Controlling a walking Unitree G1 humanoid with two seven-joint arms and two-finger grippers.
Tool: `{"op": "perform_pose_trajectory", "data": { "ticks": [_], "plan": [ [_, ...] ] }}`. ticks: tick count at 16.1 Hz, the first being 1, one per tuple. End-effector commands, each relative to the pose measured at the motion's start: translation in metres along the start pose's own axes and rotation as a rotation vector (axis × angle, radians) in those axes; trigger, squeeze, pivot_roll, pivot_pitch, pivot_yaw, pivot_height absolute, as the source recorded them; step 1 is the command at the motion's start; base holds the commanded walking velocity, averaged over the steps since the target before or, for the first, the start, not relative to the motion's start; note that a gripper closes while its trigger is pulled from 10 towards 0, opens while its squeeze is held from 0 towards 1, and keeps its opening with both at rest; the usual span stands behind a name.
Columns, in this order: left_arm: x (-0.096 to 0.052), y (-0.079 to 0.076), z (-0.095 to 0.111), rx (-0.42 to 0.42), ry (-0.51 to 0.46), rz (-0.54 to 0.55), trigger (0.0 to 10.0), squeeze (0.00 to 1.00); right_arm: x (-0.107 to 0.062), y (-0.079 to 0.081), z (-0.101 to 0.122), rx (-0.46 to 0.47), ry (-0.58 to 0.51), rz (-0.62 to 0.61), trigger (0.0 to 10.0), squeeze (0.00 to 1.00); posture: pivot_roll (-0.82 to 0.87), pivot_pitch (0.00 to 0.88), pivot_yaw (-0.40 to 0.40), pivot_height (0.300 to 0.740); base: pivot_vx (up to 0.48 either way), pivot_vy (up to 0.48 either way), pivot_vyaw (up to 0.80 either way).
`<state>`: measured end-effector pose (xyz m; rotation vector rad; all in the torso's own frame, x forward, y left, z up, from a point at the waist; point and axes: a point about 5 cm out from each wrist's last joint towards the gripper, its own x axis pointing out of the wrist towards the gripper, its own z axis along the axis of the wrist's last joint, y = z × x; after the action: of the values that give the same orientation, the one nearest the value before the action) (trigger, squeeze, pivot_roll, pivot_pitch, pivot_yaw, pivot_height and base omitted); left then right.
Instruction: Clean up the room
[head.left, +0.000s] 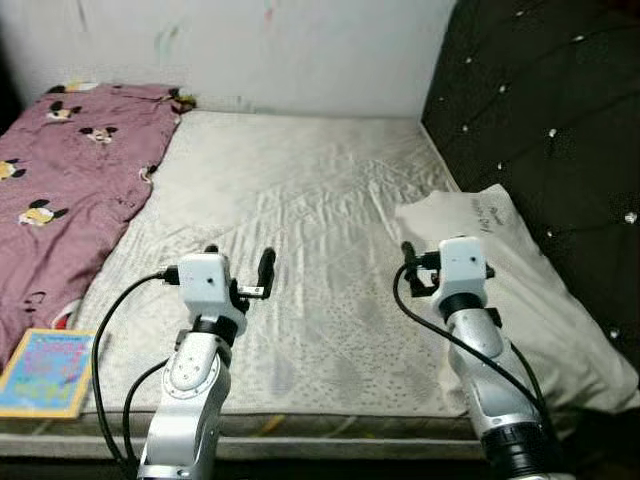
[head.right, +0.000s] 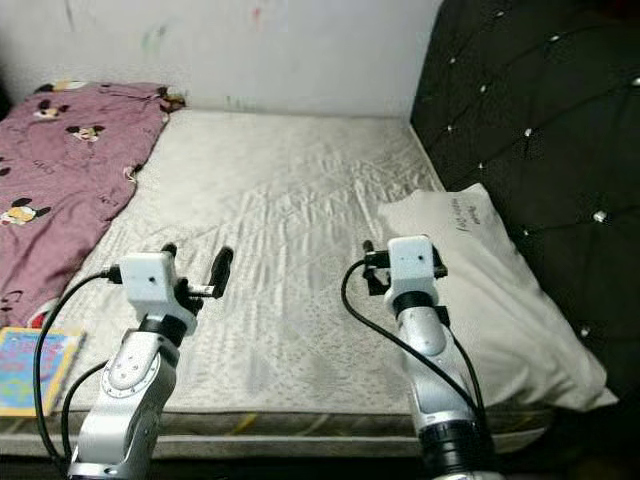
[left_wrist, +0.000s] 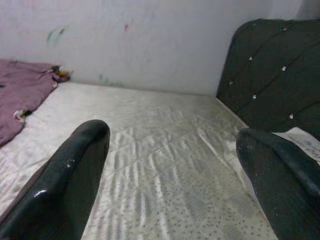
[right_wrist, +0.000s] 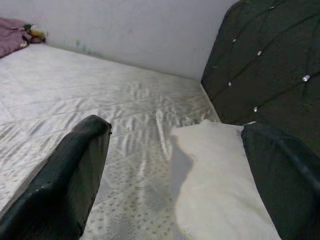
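Note:
A bare white mattress (head.left: 300, 190) lies in front of me. A pink cartoon-print blanket (head.left: 70, 190) is bunched along its left side. A white pillow (head.left: 525, 300) rests on the right side against the black tufted headboard (head.left: 550, 110). A colourful book (head.left: 45, 372) lies at the near left corner. My left gripper (head.left: 240, 262) is held over the near middle-left of the mattress, open and holding nothing. My right gripper (head.left: 440, 258) hovers open by the pillow's near left edge, one finger (right_wrist: 75, 175) over the mattress and the other finger (right_wrist: 285, 175) over the pillow.
A pale wall (head.left: 280, 50) with small paint marks runs behind the far edge of the bed. The headboard closes off the right side. The mattress's front edge (head.left: 330, 425) is just below my arms.

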<state>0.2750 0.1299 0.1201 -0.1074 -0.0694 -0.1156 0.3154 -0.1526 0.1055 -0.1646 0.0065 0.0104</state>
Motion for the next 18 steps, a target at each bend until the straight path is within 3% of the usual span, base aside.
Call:
{"op": "perform_pose_trajectory", "data": {
  "ticks": [1, 8, 18],
  "plan": [
    [-0.0009, 0.0075, 0.0035, 0.019, -0.009, 0.024, 10.0, 0.00, 0.0030, 0.0079, 0.0071, 0.009, -0.025, 0.021, 10.0, 0.00, -0.01, 0.022, -0.041, 0.740, 0.000, 0.476, 0.00],
    [-0.0024, 0.0011, 0.0079, 0.001, -0.043, -0.040, 10.0, 0.00, 0.0032, 0.0087, 0.0071, 0.012, -0.024, 0.035, 10.0, 0.00, -0.02, 0.022, -0.041, 0.740, 0.000, 0.068, 0.06],
    [-0.0023, -0.0022, 0.0083, -0.029, -0.046, -0.075, 10.0, 0.00, 0.0045, 0.0072, 0.0071, 0.028, -0.023, 0.032, 10.0, 0.00, -0.02, 0.019, -0.042, 0.740, 0.343, 0.000, 0.09]
  ]
}}
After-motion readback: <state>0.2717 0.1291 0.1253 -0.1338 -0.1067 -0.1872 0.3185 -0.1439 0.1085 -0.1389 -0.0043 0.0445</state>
